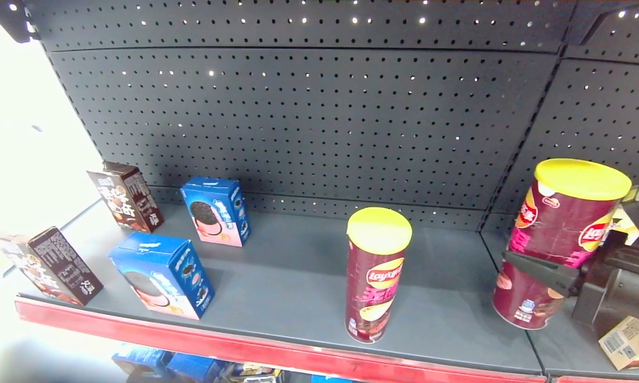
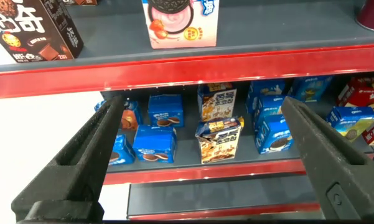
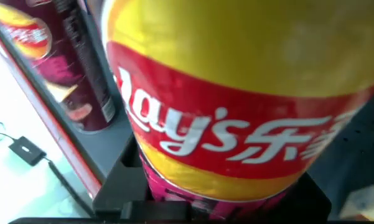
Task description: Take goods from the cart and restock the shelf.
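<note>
Clamped around the carried can (image 1: 558, 234) with the right gripper (image 1: 542, 274), at 3 o'clock of the standing can (image 1: 375, 276), likely for shelving alongside, with the left gripper (image 2: 202, 106) spread wide, empty.

A dark grey shelf (image 1: 298, 276) with a red front edge spans the lower frame, backed by pegboard (image 1: 308, 122). At lower left stand a front brown box (image 1: 53, 266) and a front blue box (image 1: 162, 274). Behind them are a rear brown box (image 1: 126, 197) and a rear blue box (image 1: 216, 211). A can (image 1: 375, 276) stands upright right of centre, near the edge. A second can (image 1: 558, 229) tilts at far right; whether it touches the shelf is unclear.
</note>
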Controlling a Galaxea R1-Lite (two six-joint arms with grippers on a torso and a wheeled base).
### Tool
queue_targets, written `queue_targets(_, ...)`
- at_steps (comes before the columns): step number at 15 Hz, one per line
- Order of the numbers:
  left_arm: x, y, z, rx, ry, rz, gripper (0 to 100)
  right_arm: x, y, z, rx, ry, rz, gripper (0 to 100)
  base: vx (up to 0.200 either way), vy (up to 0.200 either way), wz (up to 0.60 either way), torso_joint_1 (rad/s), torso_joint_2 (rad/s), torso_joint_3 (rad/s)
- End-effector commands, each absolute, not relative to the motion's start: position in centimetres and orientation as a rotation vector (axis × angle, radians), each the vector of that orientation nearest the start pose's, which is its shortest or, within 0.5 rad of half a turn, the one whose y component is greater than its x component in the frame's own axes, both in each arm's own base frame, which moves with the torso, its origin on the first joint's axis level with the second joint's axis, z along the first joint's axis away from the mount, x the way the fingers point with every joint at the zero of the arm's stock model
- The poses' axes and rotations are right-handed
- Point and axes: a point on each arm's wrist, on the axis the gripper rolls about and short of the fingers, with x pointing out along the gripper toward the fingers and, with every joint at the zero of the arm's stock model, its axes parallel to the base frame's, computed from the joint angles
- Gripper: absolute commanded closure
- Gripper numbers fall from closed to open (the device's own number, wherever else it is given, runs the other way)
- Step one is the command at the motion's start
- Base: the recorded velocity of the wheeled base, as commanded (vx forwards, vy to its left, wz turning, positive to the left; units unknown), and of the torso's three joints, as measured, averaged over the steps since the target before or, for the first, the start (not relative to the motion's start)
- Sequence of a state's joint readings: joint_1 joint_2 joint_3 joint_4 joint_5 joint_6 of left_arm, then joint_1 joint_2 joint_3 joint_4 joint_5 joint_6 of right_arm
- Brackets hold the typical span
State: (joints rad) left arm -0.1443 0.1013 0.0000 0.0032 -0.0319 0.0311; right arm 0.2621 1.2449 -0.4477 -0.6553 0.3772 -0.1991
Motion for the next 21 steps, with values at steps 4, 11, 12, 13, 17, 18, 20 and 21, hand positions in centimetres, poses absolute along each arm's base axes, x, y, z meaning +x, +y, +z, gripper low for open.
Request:
queue_targets(4, -1.5, 0.1, 7.7, 0.037, 0.103, -0.178, 0, 20.7, 8.0, 19.7, -0.113, 0.150, 0.637, 100, 0.000, 0.000, 0.00, 0.000, 0.00, 0.000)
queue_targets(11, -1.5, 0.1, 7.7, 0.038, 0.103, -0.178, 0, 25.7, 13.2, 18.3, -0.075, 0.126, 0.589, 100, 0.000, 0.000, 0.00, 0.000, 0.00, 0.000)
queue_targets(12, -1.5, 0.1, 7.7, 0.038, 0.103, -0.176, 0, 26.6, 13.8, 18.5, -0.074, 0.116, 0.588, 100, 0.000, 0.000, 0.00, 0.000, 0.00, 0.000)
queue_targets(13, -1.5, 0.1, 7.7, 0.037, 0.103, -0.178, 0, 26.9, 14.3, 18.8, -0.075, 0.112, 0.582, 100, 0.000, 0.000, 0.00, 0.000, 0.00, 0.000)
queue_targets(17, -1.5, 0.1, 7.7, 0.037, 0.103, -0.178, 0, 28.4, 16.0, 18.8, -0.074, 0.115, 0.590, 100, 0.000, 0.000, 0.00, 0.000, 0.00, 0.000)
queue_targets(18, -1.5, 0.1, 7.7, 0.037, 0.103, -0.178, 0, 29.1, 16.4, 18.7, -0.061, 0.110, 0.587, 100, 0.000, 0.000, 0.00, 0.000, 0.00, 0.000)
queue_targets(20, -1.5, 0.1, 7.7, 0.038, 0.103, -0.178, 0, 29.7, 17.4, 18.5, -0.013, 0.076, 0.602, 100, 0.000, 0.000, 0.00, 0.000, 0.00, 0.000)
queue_targets(21, -1.5, 0.1, 7.7, 0.038, 0.103, -0.176, 0, 29.9, 17.8, 18.2, -0.007, 0.051, 0.609, 100, 0.000, 0.000, 0.00, 0.000, 0.00, 0.000)
